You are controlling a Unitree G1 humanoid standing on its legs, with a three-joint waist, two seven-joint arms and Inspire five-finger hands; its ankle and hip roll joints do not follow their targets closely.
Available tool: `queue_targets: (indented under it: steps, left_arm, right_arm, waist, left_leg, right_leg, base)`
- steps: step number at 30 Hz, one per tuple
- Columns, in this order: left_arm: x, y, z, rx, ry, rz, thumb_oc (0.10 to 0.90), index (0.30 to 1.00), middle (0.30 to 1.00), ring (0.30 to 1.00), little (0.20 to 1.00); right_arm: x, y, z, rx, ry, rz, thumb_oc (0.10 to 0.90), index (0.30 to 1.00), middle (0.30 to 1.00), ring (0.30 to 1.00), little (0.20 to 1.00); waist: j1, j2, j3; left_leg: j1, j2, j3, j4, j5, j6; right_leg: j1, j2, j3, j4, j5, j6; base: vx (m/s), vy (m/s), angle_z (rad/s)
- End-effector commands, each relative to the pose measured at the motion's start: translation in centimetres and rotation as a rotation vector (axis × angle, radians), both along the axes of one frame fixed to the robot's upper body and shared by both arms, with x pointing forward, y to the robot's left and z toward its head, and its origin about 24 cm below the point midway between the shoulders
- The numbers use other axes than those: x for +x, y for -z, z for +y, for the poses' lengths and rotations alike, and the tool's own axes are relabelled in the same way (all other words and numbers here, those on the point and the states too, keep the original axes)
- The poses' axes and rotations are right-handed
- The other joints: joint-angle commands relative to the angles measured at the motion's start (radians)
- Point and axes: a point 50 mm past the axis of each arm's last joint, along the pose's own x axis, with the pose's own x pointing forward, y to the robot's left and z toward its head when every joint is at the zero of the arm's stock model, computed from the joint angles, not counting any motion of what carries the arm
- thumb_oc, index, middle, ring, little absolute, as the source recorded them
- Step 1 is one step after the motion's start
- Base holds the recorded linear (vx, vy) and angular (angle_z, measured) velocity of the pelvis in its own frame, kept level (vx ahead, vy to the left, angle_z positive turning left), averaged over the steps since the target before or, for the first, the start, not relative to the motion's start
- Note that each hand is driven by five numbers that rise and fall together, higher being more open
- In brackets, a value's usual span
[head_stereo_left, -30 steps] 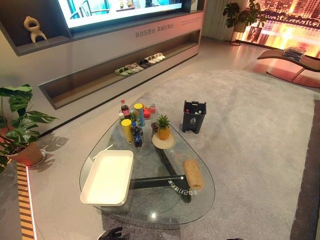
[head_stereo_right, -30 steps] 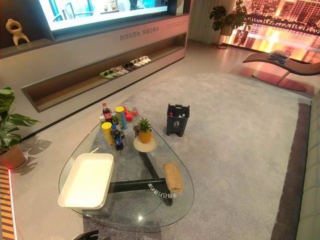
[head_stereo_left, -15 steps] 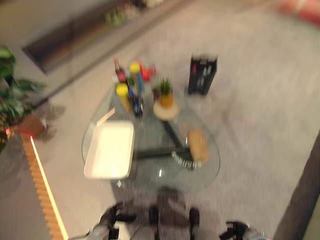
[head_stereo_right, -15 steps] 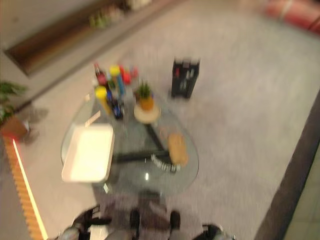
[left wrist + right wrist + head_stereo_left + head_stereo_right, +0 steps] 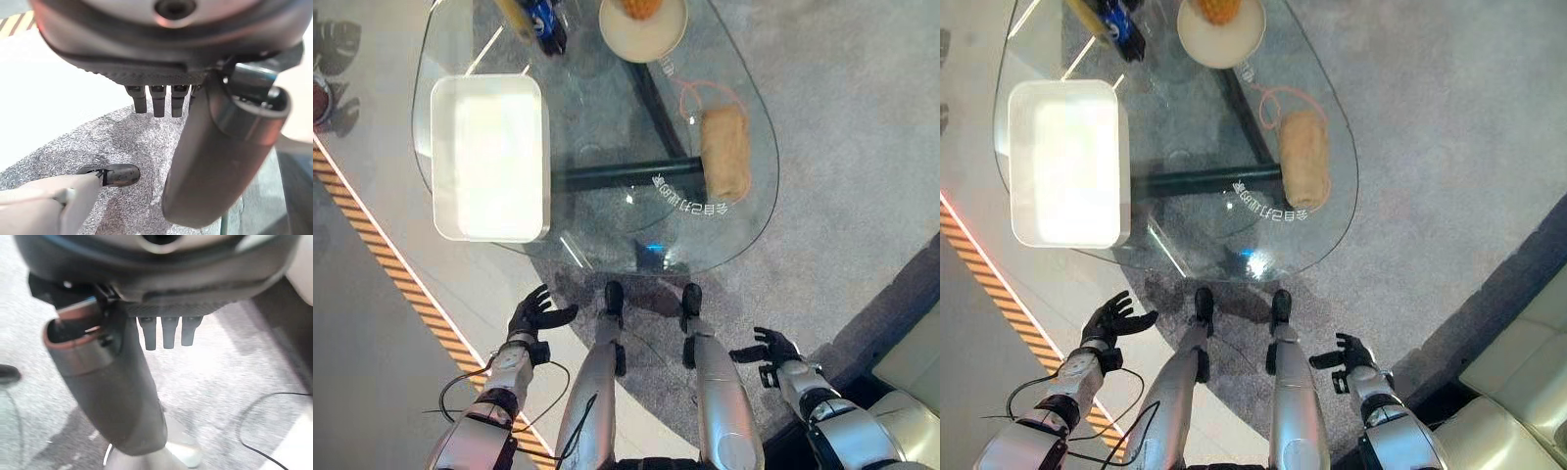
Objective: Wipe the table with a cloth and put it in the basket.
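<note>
The camera has tipped down, bringing both hands into the lower frame: left hand point(image 5: 536, 313) and right hand point(image 5: 771, 350) spread, empty. Cloth point(image 5: 725, 153) lies rolled on the table point(image 5: 607, 211), upper right; wiping not yet begun.

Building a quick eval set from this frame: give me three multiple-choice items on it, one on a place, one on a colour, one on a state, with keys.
1. Where does the rolled cloth lie?
A. on the glass table, towards the robot's right
B. inside the tray
C. on the carpet

2. What colour is the rectangular tray?
A. black
B. white
C. red

3. What are the left hand and right hand doing?
A. both open, holding nothing
B. left curled round the cloth
C. right pressing on the tray

Key: 1 A, the tan roll sits on the glass by the table's right edge, apart from the tray. 2 B, the tray shows pale white on the left part of the table. 3 A, both hands hang short of the table with fingers spread, nothing in them.
</note>
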Motion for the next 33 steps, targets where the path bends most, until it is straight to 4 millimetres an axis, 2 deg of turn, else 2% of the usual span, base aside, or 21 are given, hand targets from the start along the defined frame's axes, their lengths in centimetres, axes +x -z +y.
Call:
queue_targets:
  steps: [1, 5, 8, 10, 21, 25, 27, 29, 30, 33]
  left_arm:
    - [-0.8, -0.4, 2.1, -0.028, -0.073, -0.052, 0.800, 0.900, 0.900, 0.900, 0.900]
    - [-0.4, -1.1, 2.7, -0.044, -0.088, -0.075, 0.800, 0.900, 0.900, 0.900, 0.900]
    - [-0.4, -1.3, 3.0, -0.049, -0.101, -0.082, 0.800, 0.900, 0.900, 0.900, 0.900]
    - [-0.4, -1.5, 3.3, -0.055, -0.115, -0.088, 0.800, 0.900, 0.900, 0.900, 0.900]
    - [-0.2, -1.9, 3.7, -0.046, -0.107, -0.090, 0.800, 0.900, 0.900, 0.900, 0.900]
    - [-0.1, -2.0, 3.5, -0.044, -0.112, -0.093, 0.800, 0.900, 0.900, 0.900, 0.900]
    - [-0.2, -1.8, 3.2, -0.046, -0.117, -0.098, 0.800, 0.900, 0.900, 0.900, 0.900]
    - [-0.2, -1.6, 2.8, -0.047, -0.116, -0.101, 0.800, 0.900, 0.900, 0.900, 0.900]
    - [-0.1, -1.6, 2.5, -0.051, -0.111, -0.105, 0.800, 0.900, 0.900, 0.900, 0.900]
    - [0.1, -1.6, 2.1, -0.060, -0.104, -0.111, 0.800, 0.900, 0.900, 0.900, 0.900]
  right_arm:
    - [-0.3, -1.3, -2.9, -0.062, 0.118, -0.115, 0.800, 0.900, 0.900, 0.900, 0.900]
    - [2.0, -4.2, -3.3, -0.081, 0.130, -0.288, 0.800, 0.900, 0.900, 0.900, 0.900]
    - [2.9, -5.5, -3.3, -0.099, 0.132, -0.364, 0.800, 0.900, 0.900, 0.900, 0.900]
    - [3.7, -7.1, -3.5, -0.114, 0.140, -0.450, 0.800, 0.900, 0.900, 0.900, 0.900]
    - [5.8, -11.6, -3.6, -0.119, 0.177, -0.674, 0.800, 0.900, 0.900, 0.900, 0.900]
    - [6.8, -14.6, -3.1, -0.110, 0.238, -0.831, 0.800, 0.900, 0.900, 0.900, 0.900]
    - [7.6, -17.5, -2.1, -0.095, 0.280, -0.961, 0.800, 0.900, 0.900, 0.900, 0.900]
    - [8.0, -19.0, -1.4, -0.094, 0.279, -1.029, 0.800, 0.900, 0.900, 0.900, 0.900]
    - [8.4, -20.6, -0.6, -0.100, 0.263, -1.088, 0.800, 0.900, 0.900, 0.900, 0.900]
    - [9.0, -23.3, 0.6, -0.120, 0.228, -1.170, 0.800, 0.900, 0.900, 0.900, 0.900]
  waist:
    - [-0.009, 0.000, -0.022]
    - [-0.009, -0.003, -0.013]
    - [-0.007, -0.006, -0.013]
    - [-0.005, -0.012, -0.013]
    - [-0.004, -0.018, -0.012]
    - [-0.007, -0.021, -0.012]
    - [-0.012, -0.021, -0.012]
    - [-0.014, -0.020, -0.012]
    - [-0.014, -0.017, -0.012]
    - [-0.013, -0.010, -0.012]
  left_leg:
    - [-0.139, -0.039, -0.024, 0.220, -0.108, 0.017]
    - [-0.210, -0.026, -0.031, 0.303, -0.140, 0.022]
    - [-0.235, -0.022, -0.034, 0.328, -0.150, 0.024]
    - [-0.252, -0.020, -0.035, 0.343, -0.158, 0.027]
    - [-0.291, -0.025, -0.038, 0.380, -0.176, 0.026]
    - [-0.292, -0.025, -0.035, 0.375, -0.175, 0.024]
    - [-0.289, -0.025, -0.032, 0.365, -0.173, 0.021]
    - [-0.287, -0.026, -0.030, 0.357, -0.170, 0.020]
    - [-0.286, -0.028, -0.029, 0.351, -0.169, 0.020]
    - [-0.281, -0.031, -0.025, 0.335, -0.164, 0.019]
  right_leg:
    - [-0.093, 0.049, -0.023, 0.084, -0.024, -0.015]
    - [-0.159, 0.055, -0.012, 0.150, -0.039, -0.024]
    - [-0.182, 0.056, -0.013, 0.172, -0.043, -0.027]
    - [-0.197, 0.055, -0.018, 0.183, -0.045, -0.031]
    - [-0.226, 0.049, -0.026, 0.196, -0.044, -0.041]
    - [-0.227, 0.048, -0.027, 0.183, -0.037, -0.042]
    - [-0.225, 0.049, -0.028, 0.169, -0.033, -0.042]
    - [-0.224, 0.050, -0.029, 0.161, -0.031, -0.043]
    - [-0.224, 0.050, -0.029, 0.153, -0.029, -0.043]
    - [-0.222, 0.050, -0.029, 0.140, -0.029, -0.043]
  base:
    - [-0.02, -0.049, 0.12]
    - [-0.01, -0.048, 0.08]
    - [-0.01, -0.040, -0.02]
    - [-0.02, -0.048, -0.06]
    - [0.00, -0.008, 0.00]
    - [0.00, 0.000, 0.00]
    - [0.00, 0.016, -0.01]
    - [0.00, 0.019, 0.00]
    - [0.01, 0.039, 0.01]
    - [0.01, 0.049, 0.00]
